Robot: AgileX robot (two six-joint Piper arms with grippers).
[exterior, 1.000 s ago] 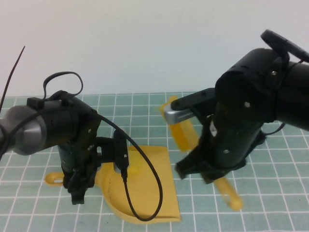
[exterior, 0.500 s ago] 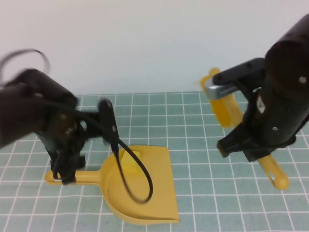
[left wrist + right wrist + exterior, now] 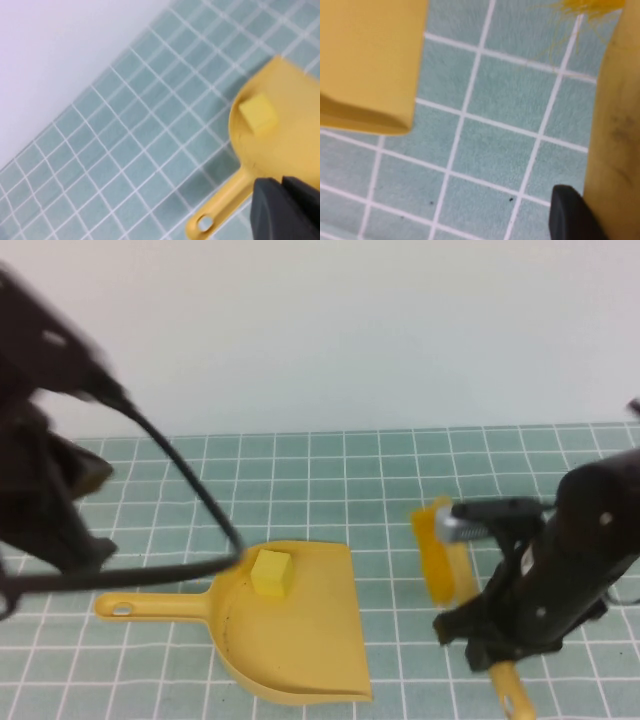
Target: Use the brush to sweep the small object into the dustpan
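Down at the near right of the worktop [image 3: 400, 490], the right gripper [image 3: 490, 645] has its fingers pinching the stiff yellow plastic brush [image 3: 445, 560] by the handle, which looks like the spot to hold it. Left of that, the small yellow foam-looking cube [image 3: 271, 572] already sits inside the yellow plastic dustpan [image 3: 300, 650]; I'd guess it's super light. Further back left, the left gripper [image 3: 287, 210] hovers high above the table, can't tell its fingers.

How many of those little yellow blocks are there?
1. The yellow block sits inside the yellow dustpan, near its back wall. The left gripper hangs high above the table; the right gripper is at the brush. Another could hide behind the arms.
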